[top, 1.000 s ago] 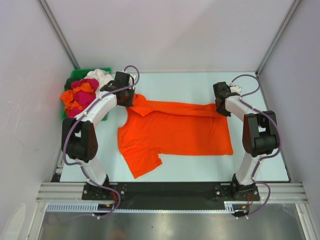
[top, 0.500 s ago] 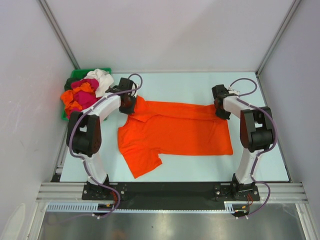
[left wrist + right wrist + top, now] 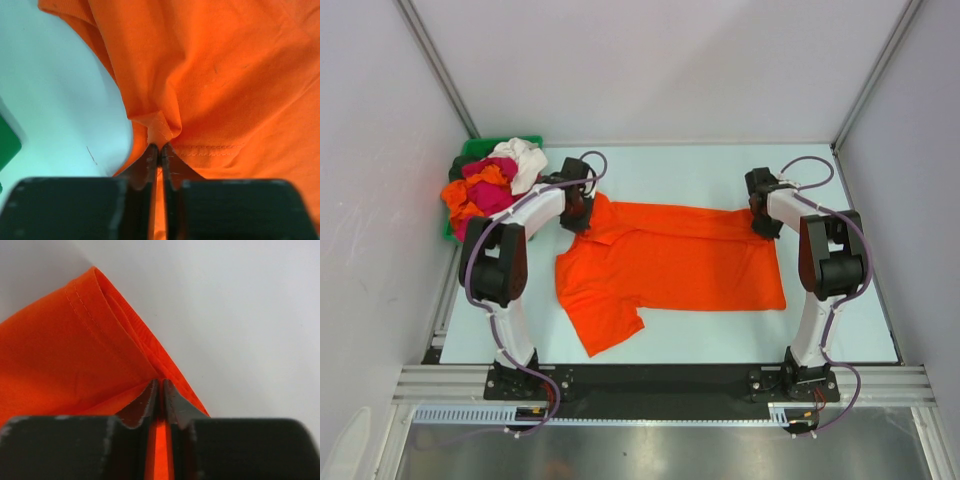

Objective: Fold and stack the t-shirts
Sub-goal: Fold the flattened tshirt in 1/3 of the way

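A bright orange t-shirt [image 3: 670,262] lies spread flat on the pale table [image 3: 670,170], one sleeve pointing toward the near left. At the shirt's far left corner, my left gripper [image 3: 577,207] is shut on a small pinch of orange cloth [image 3: 160,127], with the fabric bunched at the fingertips [image 3: 159,147]. My right gripper [image 3: 766,222] sits at the far right corner. Its jaws [image 3: 160,382] are shut on the hemmed edge of the orange t-shirt [image 3: 100,340]. More t-shirts, magenta [image 3: 490,192], white [image 3: 520,155] and orange [image 3: 460,203], are heaped at the far left.
A green bin [image 3: 475,150] holds the heap of shirts at the table's far left corner, just beside the left arm. Grey walls close in the table on three sides. Bare table surface [image 3: 840,320] shows to the right of the shirt and beyond its far edge.
The left arm's elbow has swung right and its gripper has shifted a little nearer with the shirt corner. The right gripper has barely moved. The shirt lies much as before.
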You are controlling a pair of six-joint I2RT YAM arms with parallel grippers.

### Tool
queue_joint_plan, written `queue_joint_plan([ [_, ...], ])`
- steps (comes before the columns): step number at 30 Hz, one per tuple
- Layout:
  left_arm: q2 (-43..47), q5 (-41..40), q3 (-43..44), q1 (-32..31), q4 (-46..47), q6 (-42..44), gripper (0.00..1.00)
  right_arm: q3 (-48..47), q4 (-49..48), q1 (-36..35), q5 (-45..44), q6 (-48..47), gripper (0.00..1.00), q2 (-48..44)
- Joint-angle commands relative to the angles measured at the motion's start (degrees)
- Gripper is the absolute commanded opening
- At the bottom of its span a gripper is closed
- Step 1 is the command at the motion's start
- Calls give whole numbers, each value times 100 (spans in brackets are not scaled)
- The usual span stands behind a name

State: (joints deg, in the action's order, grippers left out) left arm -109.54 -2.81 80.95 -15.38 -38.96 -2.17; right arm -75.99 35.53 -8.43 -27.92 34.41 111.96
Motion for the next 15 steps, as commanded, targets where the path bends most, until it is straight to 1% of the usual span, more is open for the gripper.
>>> queue_joint_plan([
  [1, 238, 8, 220, -27, 72, -81, 24, 48, -264, -44, -46, 13, 22, -261],
  [2, 318, 0, 202, -27, 134, -81, 28, 84, -475, -89, -90, -39, 27, -376],
  [3, 388, 0, 193, -27, 239, -99, 34, 67, -538, -124, -99, -84, 40, -438],
  [4, 494, 17, 202, -27, 275, -99, 49, 32, -590, -159, -125, -127, 47, -491],
  [5, 547, 17, 211, -18, 310, -108, 56, -56, -608, -238, -161, -145, 53, -517],
  [6, 582, 35, 237, -27, 406, -116, 62, -205, -600, -265, -231, -206, 62, -509],
  [7, 609, 52, 263, -27, 415, -125, 74, -293, -591, -308, -266, -250, 66, -500],
  [8, 652, 52, 307, -27, 424, -125, 80, -364, -565, -370, -292, -286, 70, -491],
  [9, 679, 61, 334, -27, 477, -125, 83, -425, -547, -414, -345, -330, 74, -500],
  [11, 705, 70, 422, -27, 529, -116, 85, -584, -556, -493, -381, -374, 74, -526],
  [12, 714, 79, 457, -27, 634, -125, 85, -619, -599, -572, -346, -400, 73, -552],
  [14, 636, 149, 518, -18, 714, -169, 81, -706, -722, -651, -276, -444, 71, -527],
  [15, 487, 166, 579, -35, 714, -204, 79, -751, -731, -704, -206, -436, 65, -465],
])
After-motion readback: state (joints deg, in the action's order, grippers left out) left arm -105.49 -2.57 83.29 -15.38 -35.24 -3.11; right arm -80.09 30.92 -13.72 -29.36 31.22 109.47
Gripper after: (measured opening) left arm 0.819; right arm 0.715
